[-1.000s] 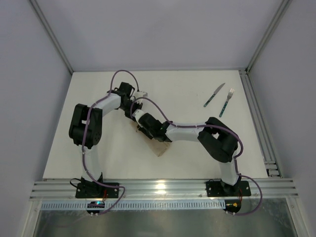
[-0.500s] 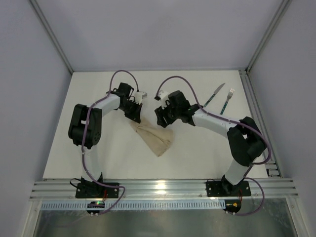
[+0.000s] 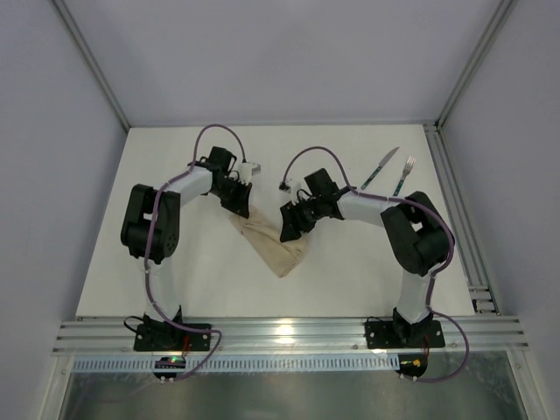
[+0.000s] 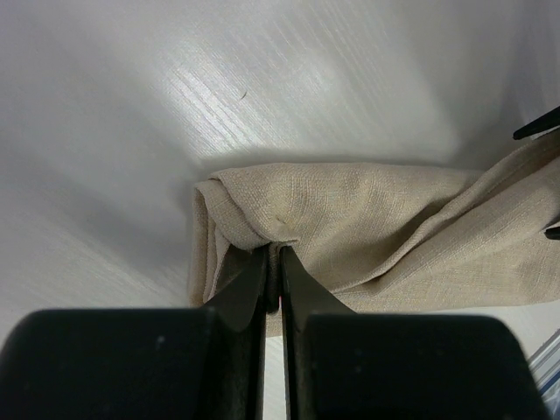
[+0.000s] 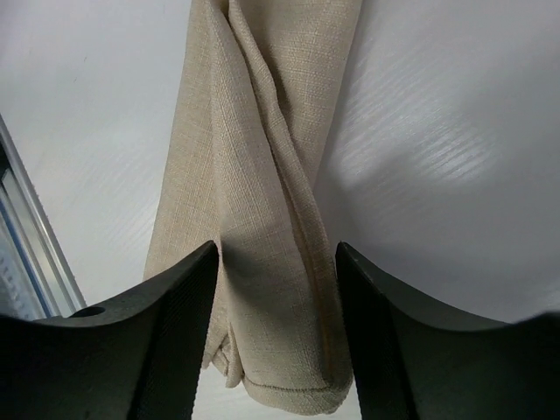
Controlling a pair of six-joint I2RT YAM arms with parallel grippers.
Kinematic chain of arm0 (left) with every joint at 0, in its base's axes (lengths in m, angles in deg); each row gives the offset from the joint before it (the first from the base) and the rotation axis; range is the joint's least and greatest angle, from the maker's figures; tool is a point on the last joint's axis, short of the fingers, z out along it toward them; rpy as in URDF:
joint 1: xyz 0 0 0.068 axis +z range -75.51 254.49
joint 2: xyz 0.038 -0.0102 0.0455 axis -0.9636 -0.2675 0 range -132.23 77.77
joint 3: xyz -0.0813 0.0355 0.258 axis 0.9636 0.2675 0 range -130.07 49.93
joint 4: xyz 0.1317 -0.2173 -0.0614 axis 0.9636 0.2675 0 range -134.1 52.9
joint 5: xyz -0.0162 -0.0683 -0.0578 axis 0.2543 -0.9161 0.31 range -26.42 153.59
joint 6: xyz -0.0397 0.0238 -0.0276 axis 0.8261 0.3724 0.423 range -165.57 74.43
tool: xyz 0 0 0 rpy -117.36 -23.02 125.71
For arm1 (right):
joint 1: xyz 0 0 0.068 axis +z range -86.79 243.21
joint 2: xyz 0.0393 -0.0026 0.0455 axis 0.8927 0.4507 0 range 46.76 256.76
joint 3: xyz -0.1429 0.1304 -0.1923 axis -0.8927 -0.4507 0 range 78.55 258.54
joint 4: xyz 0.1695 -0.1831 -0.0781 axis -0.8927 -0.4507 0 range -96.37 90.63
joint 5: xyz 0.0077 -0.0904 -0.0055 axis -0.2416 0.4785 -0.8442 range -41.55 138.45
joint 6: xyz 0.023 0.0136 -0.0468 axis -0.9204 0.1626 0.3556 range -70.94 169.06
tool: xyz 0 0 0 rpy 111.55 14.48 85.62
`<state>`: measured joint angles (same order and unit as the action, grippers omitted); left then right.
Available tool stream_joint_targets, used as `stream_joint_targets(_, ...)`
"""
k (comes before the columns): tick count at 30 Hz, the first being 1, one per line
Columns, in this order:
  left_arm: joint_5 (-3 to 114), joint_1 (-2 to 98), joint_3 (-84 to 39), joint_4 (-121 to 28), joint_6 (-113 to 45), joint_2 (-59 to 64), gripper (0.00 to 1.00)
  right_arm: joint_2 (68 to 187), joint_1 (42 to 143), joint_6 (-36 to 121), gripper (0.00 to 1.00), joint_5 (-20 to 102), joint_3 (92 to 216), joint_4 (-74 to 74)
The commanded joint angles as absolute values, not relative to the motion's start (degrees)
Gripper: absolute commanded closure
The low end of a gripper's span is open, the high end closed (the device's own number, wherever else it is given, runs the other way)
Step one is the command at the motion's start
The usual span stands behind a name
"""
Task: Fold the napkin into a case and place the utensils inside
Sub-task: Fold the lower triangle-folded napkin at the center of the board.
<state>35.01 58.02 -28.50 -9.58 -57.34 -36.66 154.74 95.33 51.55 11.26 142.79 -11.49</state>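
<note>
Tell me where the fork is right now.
In the top view, the fork lies at the far right of the table, just right of the knife and left of the side rail.

napkin, upper end: hidden from above where the napkin (image 3: 278, 249) runs under the left hand (image 3: 240, 209)
napkin, right edge: partly covered by the right hand (image 3: 288, 226)
napkin, wrist views: cut off by picture edges
fork tines: fork (image 3: 402, 180) too small to count
</note>
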Motion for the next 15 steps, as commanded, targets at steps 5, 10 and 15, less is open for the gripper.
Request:
stream_joint_targets(5, 36.6, 57.6, -25.9, -8.0, -58.9, -38.2, 1.00, 151.7, 95.1, 50.6, 0.55, 10.3, 141.2, -11.9)
stream_joint_targets(10, 36.2, 58.2, -26.1, -8.1, -58.3, -38.2, 1.00, 147.2, 96.0, 49.2, 0.79, 16.7, 137.6, -11.1)
stream_joint_targets(15, 35.8, 58.9, -26.3, -8.1, -58.1, -38.2, 1.00, 144.5, 100.6, 47.3, 0.92, 31.7, 134.7, -10.9)
